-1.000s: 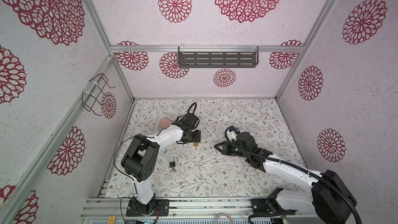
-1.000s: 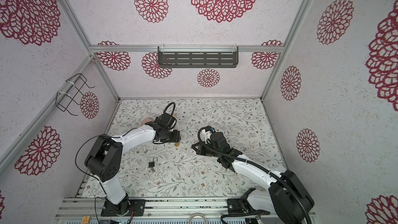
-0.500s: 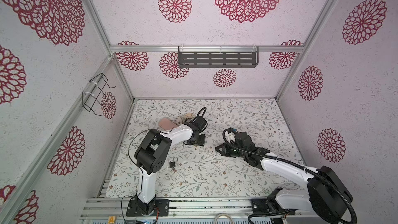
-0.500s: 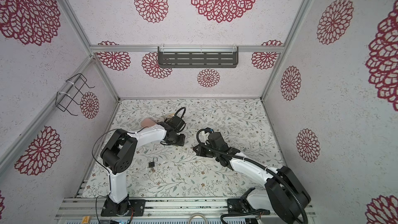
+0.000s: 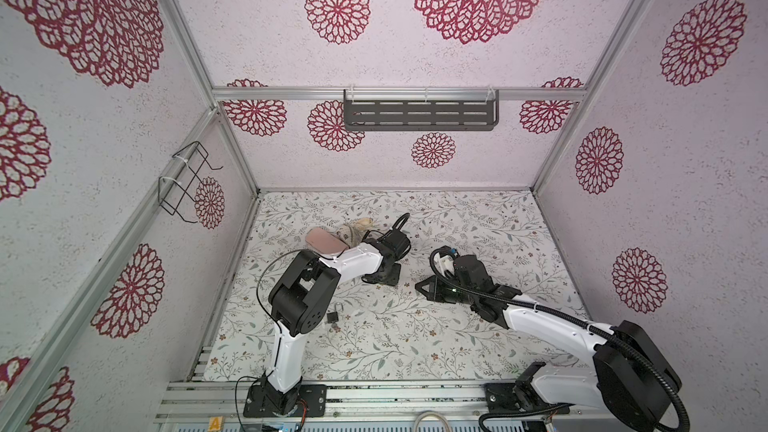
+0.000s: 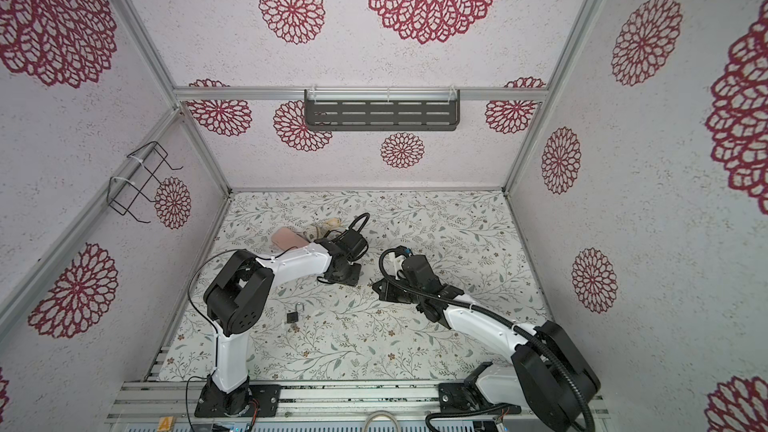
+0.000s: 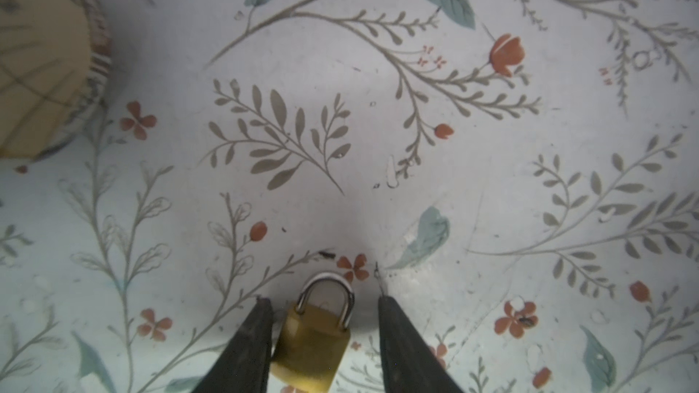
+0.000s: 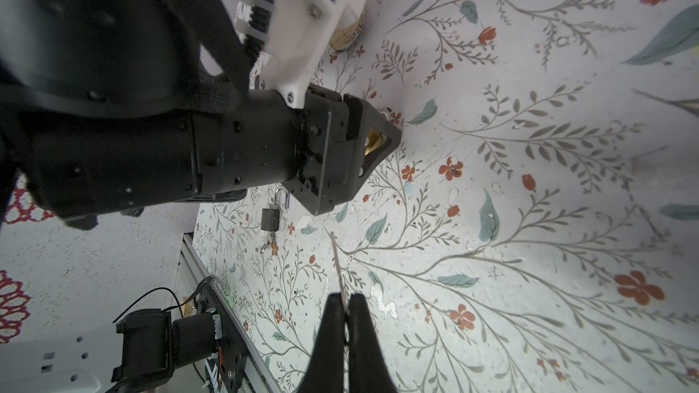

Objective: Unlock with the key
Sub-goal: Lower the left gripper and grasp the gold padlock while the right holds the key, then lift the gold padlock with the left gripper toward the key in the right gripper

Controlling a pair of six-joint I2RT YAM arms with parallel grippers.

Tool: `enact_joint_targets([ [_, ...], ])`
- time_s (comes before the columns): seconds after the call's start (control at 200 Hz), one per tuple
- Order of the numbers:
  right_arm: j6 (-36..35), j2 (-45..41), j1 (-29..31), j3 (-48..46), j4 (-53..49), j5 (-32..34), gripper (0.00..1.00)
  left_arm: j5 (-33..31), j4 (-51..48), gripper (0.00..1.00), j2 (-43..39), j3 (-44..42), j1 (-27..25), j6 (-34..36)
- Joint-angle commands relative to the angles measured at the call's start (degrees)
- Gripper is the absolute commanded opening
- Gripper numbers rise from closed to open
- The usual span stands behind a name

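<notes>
Left elbow [image 5: 301, 297] has swung inward; left fingers [image 7: 249, 342] stand parted astride the brass padlock [image 7: 314, 345]; right fingers [image 8: 329, 334] pinch the key [image 8: 336, 258], bow hidden.

Bright, soft light everywhere. A gray shadow lies by the brass padlock [image 7: 312, 342]. Picture corners look blurry.

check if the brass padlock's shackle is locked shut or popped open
Shut. In the left wrist view both legs of the shackle sit down in the brass padlock body.
</notes>
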Motion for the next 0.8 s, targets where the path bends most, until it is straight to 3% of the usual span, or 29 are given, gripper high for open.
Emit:
enact_joint_targets([
  [0.0, -1.47, -2.27, -0.05, -0.43, 0.90, 1.29, 0.00, -2.07, -3.88, 0.47, 2.11, 0.67, -1.85, -0.53],
  [0.475, -1.66, -3.24, -0.05, -0.72, 0.67, 1.90, 0.00, -4.03, -4.86, 0.37, 2.50, 0.05, -2.60, -3.30],
  [0.56, -1.64, -3.31, -0.13, -0.72, 0.54, 2.15, 0.00, -4.40, -5.06, 0.26, 2.58, -0.12, -2.58, -2.79],
  [0.7, -1.49, -3.29, -0.13, -0.64, 0.32, 2.50, 0.00, -5.31, -5.82, 0.24, 2.29, 0.05, -2.52, -2.53],
  [0.795, -0.80, -3.46, -0.13, -0.51, 0.08, 2.87, 0.00, -4.86, -5.62, 0.12, 0.94, 0.40, -2.43, -2.92],
])
